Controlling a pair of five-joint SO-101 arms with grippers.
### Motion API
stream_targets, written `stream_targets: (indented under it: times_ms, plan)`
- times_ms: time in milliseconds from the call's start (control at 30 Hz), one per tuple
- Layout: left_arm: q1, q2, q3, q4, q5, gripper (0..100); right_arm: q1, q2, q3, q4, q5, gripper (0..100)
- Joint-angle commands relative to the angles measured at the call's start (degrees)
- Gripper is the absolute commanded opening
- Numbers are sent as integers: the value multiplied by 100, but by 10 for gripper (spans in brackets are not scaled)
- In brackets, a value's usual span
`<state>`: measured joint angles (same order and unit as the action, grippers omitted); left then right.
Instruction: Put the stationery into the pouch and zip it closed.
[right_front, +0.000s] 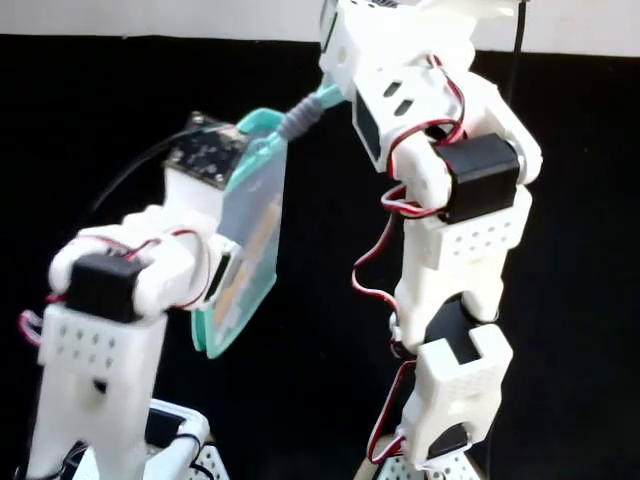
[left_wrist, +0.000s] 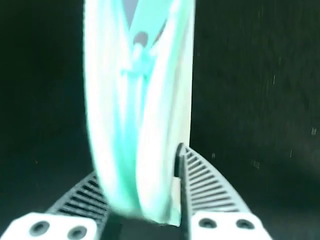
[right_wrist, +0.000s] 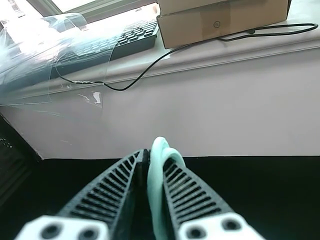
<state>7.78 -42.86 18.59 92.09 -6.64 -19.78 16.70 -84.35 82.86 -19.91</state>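
Pouch (right_front: 245, 255), teal, held aloft above the desk: left jaws clamped on one end, right jaws pinched shut on the zip-pull loop (right_wrist: 155, 200); likely risk, a hard pull drags the pouch from the left jaws or the loop slips free.

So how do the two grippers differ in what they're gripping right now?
The left gripper clamps the pouch by its broad body; the right gripper pinches only a thin teal loop at the pouch's top corner. In the high view the right gripper sits higher than the left gripper. Both are shut, holding one pouch between them.
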Motion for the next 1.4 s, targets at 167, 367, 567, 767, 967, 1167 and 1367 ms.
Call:
stream_targets:
  times_ms: [167, 367, 567, 767, 967, 1167, 1367]
  plan:
    - [101, -171, -92, 44, -62, 161, -48, -22, -145, -13, 62, 5]
    - [101, -171, -479, 79, -62, 161, -48, -4, -145, 4, 62, 5]
    - [110, -136, -1279, 413, -62, 162, -48, -4, -145, 4, 62, 5]
    - [110, -171, -1508, 510, -62, 161, -48, -4, -145, 4, 62, 5]
    - [110, -171, -1596, 519, -62, 161, -48, -4, -145, 4, 62, 5]
    - [110, -127, -2026, 677, -62, 161, -48, -4, -145, 13, 62, 5]
    - [110, -127, -1719, 642, -70, 92, -48, -4, -145, 13, 62, 5]
